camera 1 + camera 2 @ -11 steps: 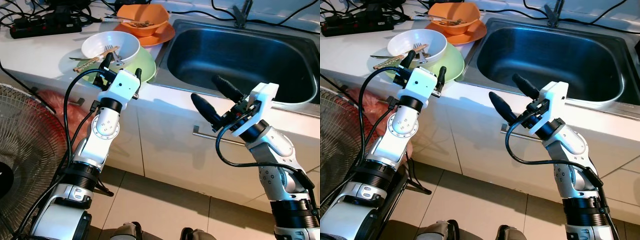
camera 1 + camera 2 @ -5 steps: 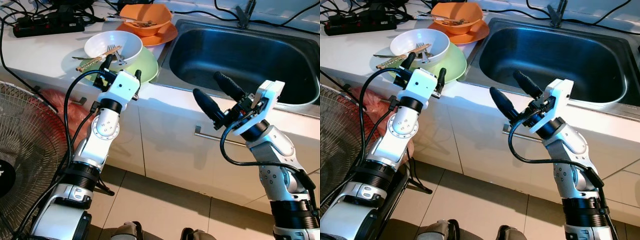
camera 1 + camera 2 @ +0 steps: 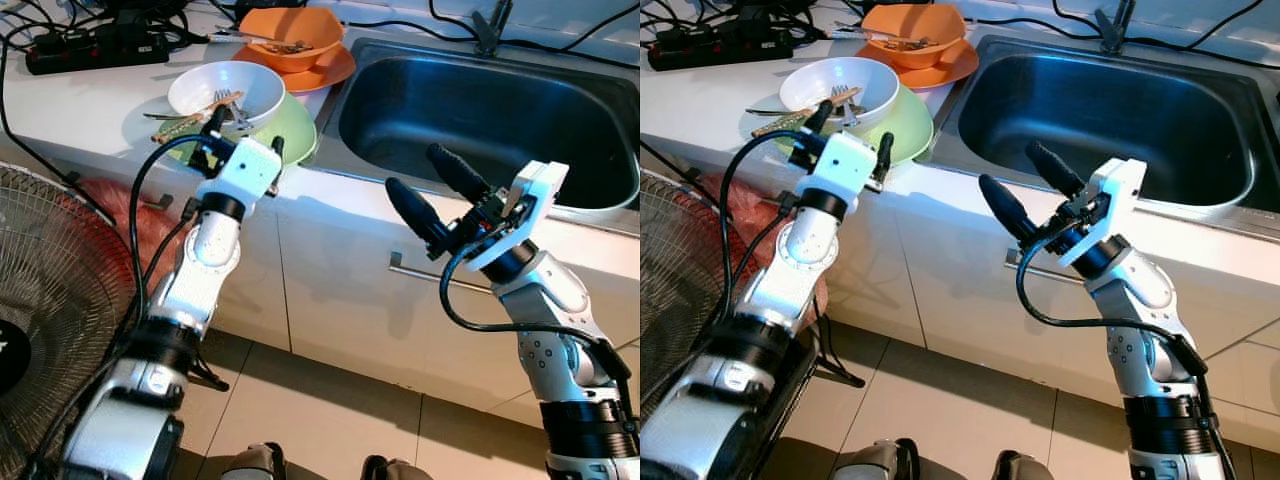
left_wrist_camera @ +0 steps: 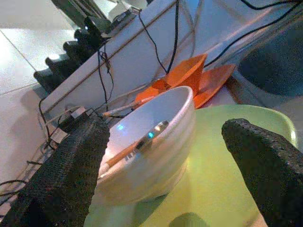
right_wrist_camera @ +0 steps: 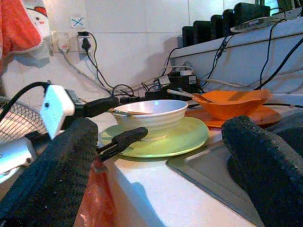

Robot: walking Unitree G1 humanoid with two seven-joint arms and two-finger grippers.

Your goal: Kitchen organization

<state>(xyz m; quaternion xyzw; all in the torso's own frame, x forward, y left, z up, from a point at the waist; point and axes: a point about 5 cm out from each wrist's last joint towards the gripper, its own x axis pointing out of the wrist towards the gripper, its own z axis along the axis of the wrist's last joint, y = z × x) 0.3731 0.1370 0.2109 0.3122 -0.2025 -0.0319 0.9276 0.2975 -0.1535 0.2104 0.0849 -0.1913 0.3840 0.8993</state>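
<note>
Left gripper (image 3: 243, 141) raised at the front edge of the countertop (image 3: 80, 100), fingers spread apart, one on each side of the near rim of the green plate (image 3: 290, 130), nothing held. White bowl (image 3: 225, 92) seated on the green plate, close behind the fingertips; fork (image 3: 228, 100) and wooden chopsticks (image 3: 190, 117) lying inside the bowl, handles projecting over its rim toward the counter's left end. Contact between the fingers and plate rim not determinable.

Right gripper (image 3: 432, 192) held above the level of the countertop, at the front edge of the steel sink (image 3: 480, 110), fingers parted wide, empty, clear of the counter.

Orange bowl (image 3: 290, 38) stacked on an orange plate (image 3: 330, 70) toward the back edge of the countertop, just left of the sink; cutlery inside. Black power strip (image 3: 95, 48) with cables at the back left corner. Standing fan (image 3: 50, 320) on the tiled floor (image 3: 320, 410) at far left, a red plastic bag (image 3: 110, 205) just beside it against the cabinet.
</note>
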